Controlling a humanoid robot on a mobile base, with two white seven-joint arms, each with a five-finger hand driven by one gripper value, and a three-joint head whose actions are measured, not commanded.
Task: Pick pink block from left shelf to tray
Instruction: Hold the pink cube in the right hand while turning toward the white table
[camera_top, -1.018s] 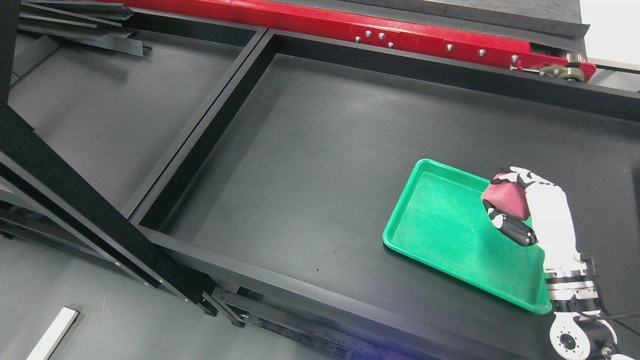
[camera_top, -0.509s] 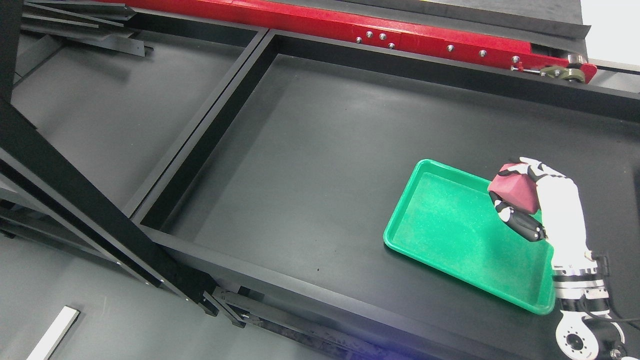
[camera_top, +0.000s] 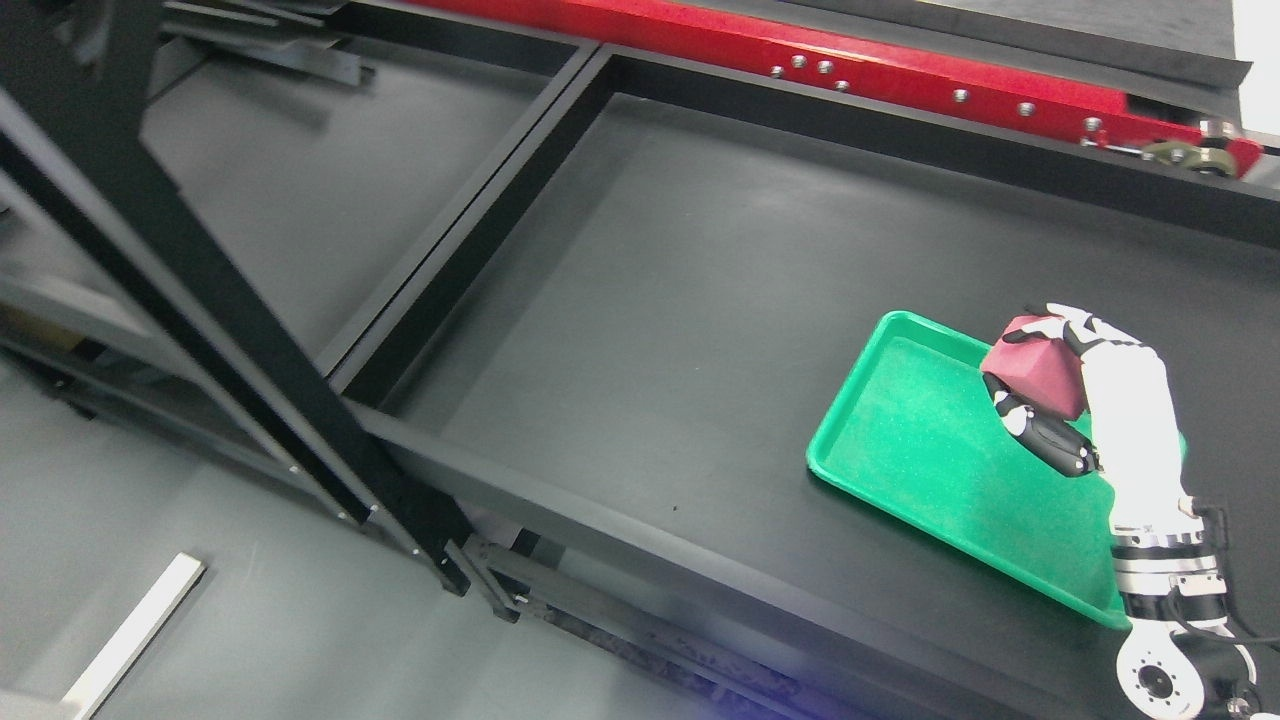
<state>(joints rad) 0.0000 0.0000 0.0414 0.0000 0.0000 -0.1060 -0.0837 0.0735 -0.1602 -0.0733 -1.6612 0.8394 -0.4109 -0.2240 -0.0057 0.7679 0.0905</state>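
Note:
The pink block (camera_top: 1038, 366) is a faceted dark pink piece held in my right hand (camera_top: 1050, 390), whose white and black fingers are curled shut around it. Hand and block hover over the far right part of the green tray (camera_top: 930, 450), which lies on the black table surface at the right. My right arm rises from the lower right corner. The left arm does not show.
A black-rimmed table (camera_top: 640, 300) holds the tray. A second black bay (camera_top: 300, 180) lies to the left behind a divider. A diagonal black frame post (camera_top: 200, 290) crosses the left side. A red beam (camera_top: 850, 70) runs along the far edge.
The whole picture has shifted right, so the camera has moved. My right hand has risen slightly with the pink block and stays over the tray's right part.

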